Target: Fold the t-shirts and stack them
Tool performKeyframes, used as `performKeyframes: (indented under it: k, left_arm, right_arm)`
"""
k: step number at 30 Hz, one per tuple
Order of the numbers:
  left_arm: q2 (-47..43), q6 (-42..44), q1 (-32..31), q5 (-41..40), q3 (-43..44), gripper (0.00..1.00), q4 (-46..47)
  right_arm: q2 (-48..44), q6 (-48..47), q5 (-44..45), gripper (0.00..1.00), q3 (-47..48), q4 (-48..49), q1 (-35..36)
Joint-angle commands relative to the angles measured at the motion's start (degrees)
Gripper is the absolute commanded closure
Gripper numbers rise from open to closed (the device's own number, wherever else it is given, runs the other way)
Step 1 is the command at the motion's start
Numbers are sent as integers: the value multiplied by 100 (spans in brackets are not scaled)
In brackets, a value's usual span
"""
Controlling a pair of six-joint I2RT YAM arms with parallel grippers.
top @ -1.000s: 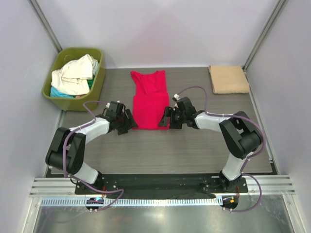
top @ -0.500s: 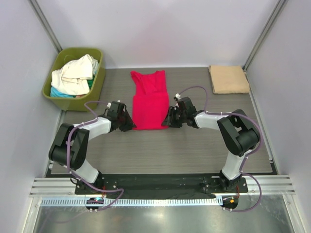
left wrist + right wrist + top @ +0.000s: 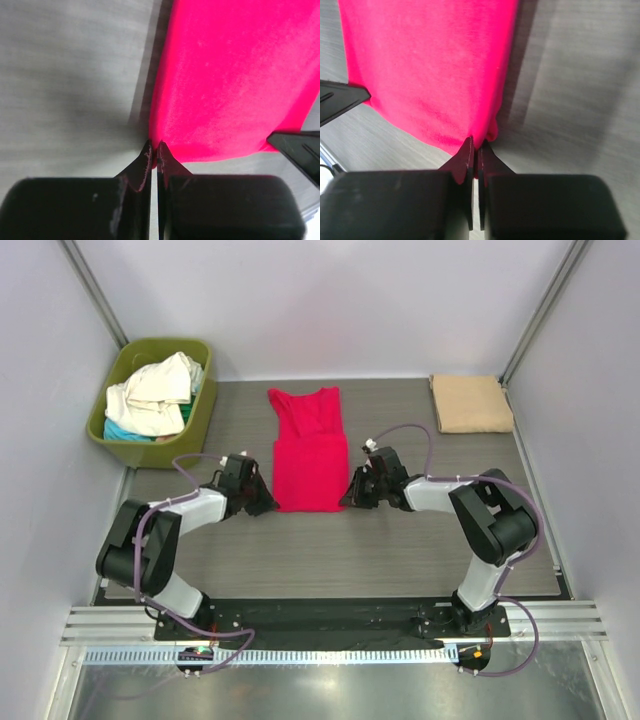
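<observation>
Hem corners of the crimson t-shirt (image 3: 308, 455) sat pinched at the tips of both clenched pincers, the left pincer (image 3: 154, 147) on one, the right pincer (image 3: 474, 142) on the other. The shirt lay flat on the surface (image 3: 400, 540), its long axis stretching ahead between them, both arms equally near.

Finding for your log: no text, label, brand, number or sign can be read in any view. The red t-shirt (image 3: 309, 455) shows only plain cloth where you can see it.
</observation>
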Motion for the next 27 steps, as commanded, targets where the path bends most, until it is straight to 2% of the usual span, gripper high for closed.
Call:
performKeyframes:
  k: [1,4,9,14,17,19,20,23,27]
  left_arm:
    - [-508,-37,-57,117,-311,100,-123]
    - [-1071,-90,-276,21,-627,100,-325]
    - [-2255,-362,-1084,-269,-1040,100,-1105]
    - [-3495,-907,-1980,-726,-875,100,-2588]
    - [-4243,-1039,-2140,-1059,-393,100,-3634]
    - [-4525,-795,-2141,-1235,-58,100,-4059]
    - [-4517,-689,-2132,-1628,413,100,-4635]
    - [-4228,-312,-2123,-2340,1197,100,-5263]
    - [-3692,76,-2062,-2589,1867,100,-5204]
  right_arm:
    - [-254,-41,155,99,-370,-465,17]
    - [-543,-50,93,99,-660,-491,43]
    - [-1466,-24,84,99,-1320,-894,227]
    - [-3334,266,479,99,-1435,-2308,815]
    - [-4249,460,725,99,-1146,-3275,1167]
    - [-4525,469,805,99,-926,-3871,1238]
    - [-4613,434,875,99,-664,-4041,1238]
    - [-4615,233,1173,99,-145,-4367,1247]
    - [-4009,-154,1560,99,559,-4420,1212]
